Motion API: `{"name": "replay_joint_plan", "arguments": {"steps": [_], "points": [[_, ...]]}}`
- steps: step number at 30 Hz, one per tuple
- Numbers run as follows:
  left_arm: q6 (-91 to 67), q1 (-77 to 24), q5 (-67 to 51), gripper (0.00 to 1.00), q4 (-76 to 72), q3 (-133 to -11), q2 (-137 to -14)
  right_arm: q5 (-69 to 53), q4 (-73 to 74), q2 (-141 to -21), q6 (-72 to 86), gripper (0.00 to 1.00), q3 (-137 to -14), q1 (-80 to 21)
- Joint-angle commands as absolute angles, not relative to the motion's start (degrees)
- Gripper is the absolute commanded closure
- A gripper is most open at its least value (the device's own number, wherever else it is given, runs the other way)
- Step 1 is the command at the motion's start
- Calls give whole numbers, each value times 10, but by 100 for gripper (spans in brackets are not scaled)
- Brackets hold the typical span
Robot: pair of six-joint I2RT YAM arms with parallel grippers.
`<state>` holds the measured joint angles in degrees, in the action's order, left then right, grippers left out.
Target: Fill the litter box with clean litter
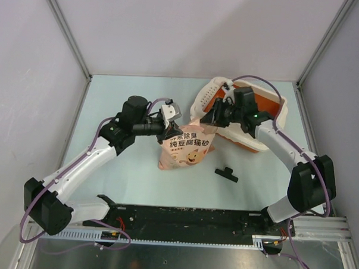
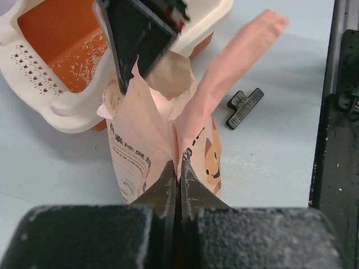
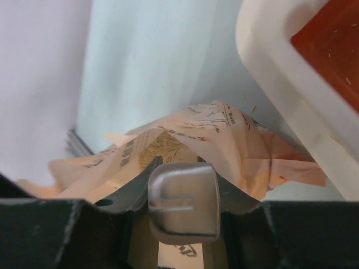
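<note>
Currently, left tool (image 2: 178, 174): clenched on pink bag (image 1: 185, 148) rim.
right tool (image 2: 129, 78): grasping opposite rim, spreading mouth.
litter box (image 1: 268, 144): adjacent, awaiting pour.

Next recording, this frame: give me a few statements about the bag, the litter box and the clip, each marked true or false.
1. The left gripper is shut on the pink bag's top edge. True.
2. The pink bag stands on the table beside the litter box. True.
3. The litter box is full to the rim. False: only scattered clean litter lies on its orange floor.
4. The clip is clamped on the bag. False: the black clip lies on the table, apart from the bag.
</note>
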<state>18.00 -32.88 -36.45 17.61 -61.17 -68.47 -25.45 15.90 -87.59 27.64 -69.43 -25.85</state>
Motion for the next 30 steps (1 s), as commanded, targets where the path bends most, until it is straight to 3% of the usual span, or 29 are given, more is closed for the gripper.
{"name": "replay_joint_plan", "arguments": {"steps": [1, 17, 30], "points": [[184, -334, -350, 100, 173, -624, -671, -385, 89, -867, 426, 100, -698, -186], [280, -335, -273, 100, 224, -642, -665, -534, -86, -892, 595, 100, -636, -57], [297, -334, -270, 100, 245, -688, -692, -552, -164, -864, 664, 100, -588, 31]]}}
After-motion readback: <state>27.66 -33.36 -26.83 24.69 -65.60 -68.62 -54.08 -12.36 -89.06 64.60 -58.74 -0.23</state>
